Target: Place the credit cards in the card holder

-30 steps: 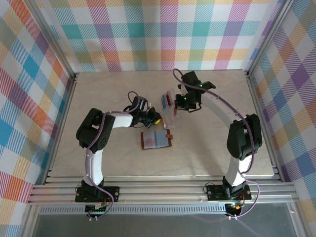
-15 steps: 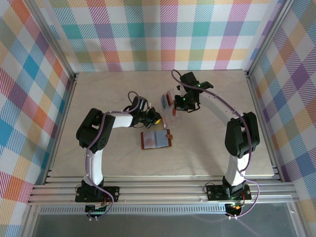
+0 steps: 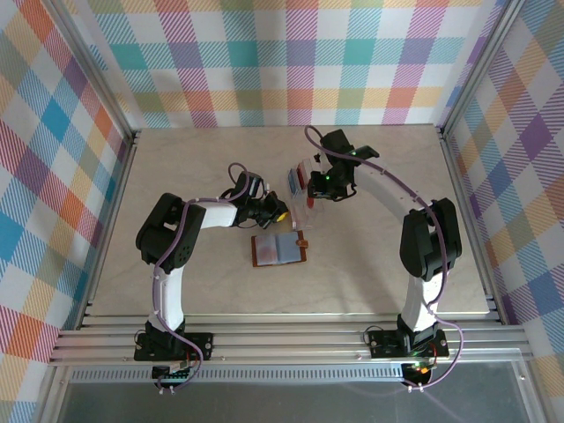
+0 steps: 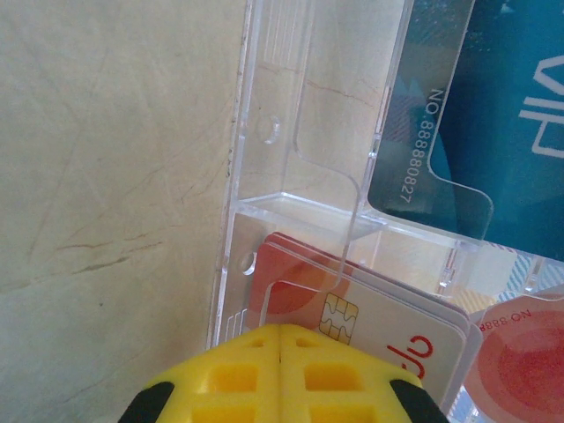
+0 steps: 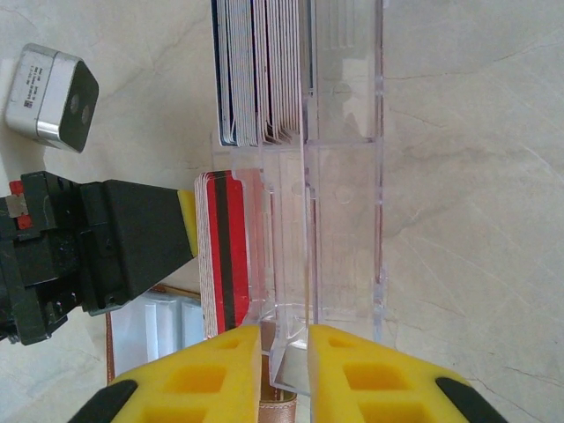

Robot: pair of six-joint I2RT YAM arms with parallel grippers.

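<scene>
Clenched and empty, the left claw (image 3: 278,213) sits at the clear tray (image 3: 306,214) in the overhead view. The right claw (image 3: 317,198) is across it, and the open wallet (image 3: 279,249) lies near. From the left wrist, its yellow fingertips (image 4: 229,383) press the red cards (image 4: 300,282). From the right wrist, the right claw (image 5: 284,370) stands slightly parted astride the tray wall, seemingly released. Fetching a card looks to be in hand; next, one card needs pinching alone.

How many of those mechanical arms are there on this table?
2. The left arm reaches in from the left side, and the right arm curves in from the right. Both meet at the clear tray near the middle of the table. None seems hidden.
</scene>
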